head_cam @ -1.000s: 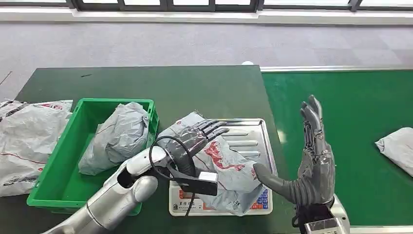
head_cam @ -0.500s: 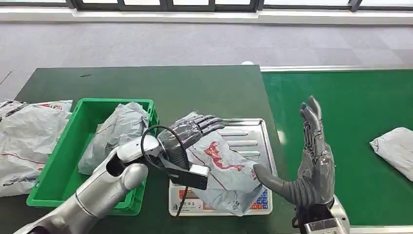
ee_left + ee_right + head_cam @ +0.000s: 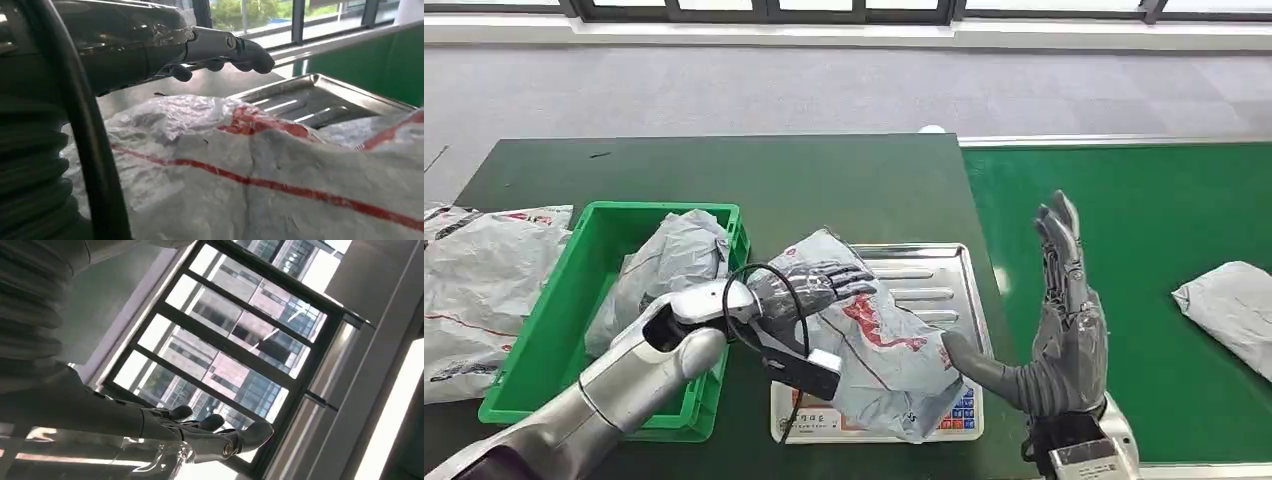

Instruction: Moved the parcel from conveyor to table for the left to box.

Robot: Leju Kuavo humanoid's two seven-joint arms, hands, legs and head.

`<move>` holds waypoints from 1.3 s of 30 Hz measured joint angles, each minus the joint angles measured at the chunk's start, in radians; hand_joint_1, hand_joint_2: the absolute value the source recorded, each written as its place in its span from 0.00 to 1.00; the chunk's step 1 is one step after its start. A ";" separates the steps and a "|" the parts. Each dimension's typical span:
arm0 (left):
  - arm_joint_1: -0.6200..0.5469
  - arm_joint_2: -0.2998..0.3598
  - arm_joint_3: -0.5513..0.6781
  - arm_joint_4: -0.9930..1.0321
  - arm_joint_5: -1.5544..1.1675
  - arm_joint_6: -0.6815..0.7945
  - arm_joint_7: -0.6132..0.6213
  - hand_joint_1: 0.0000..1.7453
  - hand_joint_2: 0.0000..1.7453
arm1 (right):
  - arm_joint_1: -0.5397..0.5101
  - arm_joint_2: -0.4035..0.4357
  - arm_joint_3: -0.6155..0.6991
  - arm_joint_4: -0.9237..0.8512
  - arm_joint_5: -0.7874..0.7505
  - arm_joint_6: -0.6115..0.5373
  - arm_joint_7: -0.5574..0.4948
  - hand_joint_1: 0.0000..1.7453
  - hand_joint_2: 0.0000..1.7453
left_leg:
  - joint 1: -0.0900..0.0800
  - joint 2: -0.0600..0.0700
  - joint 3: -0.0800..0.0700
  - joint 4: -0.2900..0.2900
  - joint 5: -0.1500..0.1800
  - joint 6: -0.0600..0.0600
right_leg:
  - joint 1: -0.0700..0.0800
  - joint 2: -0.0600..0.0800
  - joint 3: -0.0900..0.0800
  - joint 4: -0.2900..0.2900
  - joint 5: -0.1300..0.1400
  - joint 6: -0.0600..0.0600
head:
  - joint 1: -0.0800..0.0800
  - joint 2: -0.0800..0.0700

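left hand (image 3: 809, 285) drawn back over parcel (image 3: 879, 345)

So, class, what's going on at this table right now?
A humanoid robot is sorting grey mail parcels. Its left hand lies over a parcel sitting on a steel scale tray; whether it grips it is unclear. Beside it, a green bin already holds one parcel. The right hand is raised, open and empty, at the edge of the green conveyor, where another parcel lies. More parcels lie left of the bin.
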 measured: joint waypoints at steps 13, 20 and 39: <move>-0.011 -0.014 -0.035 0.042 0.023 -0.010 0.000 0.00 1.00 | -0.003 0.000 0.000 0.013 -0.007 0.002 -0.002 0.00 1.00 | 0.000 0.000 0.000 0.000 0.000 0.000 | 0.000 0.000 0.000 0.000 0.000 0.000 | 0.000 0.000; -0.011 -0.017 -0.040 0.047 0.026 -0.013 0.000 0.00 1.00 | -0.004 0.000 0.000 0.016 -0.009 0.005 -0.003 0.00 1.00 | 0.000 0.000 0.000 0.000 0.000 0.000 | 0.000 0.000 0.000 0.000 0.000 0.000 | 0.000 0.000; 0.021 -0.067 -0.053 0.109 0.080 0.056 0.000 1.00 1.00 | -0.020 0.005 0.000 0.034 -0.010 0.011 -0.016 0.00 1.00 | 0.000 0.000 0.000 0.000 0.000 0.000 | 0.000 0.000 0.000 0.000 0.000 0.000 | 0.000 0.000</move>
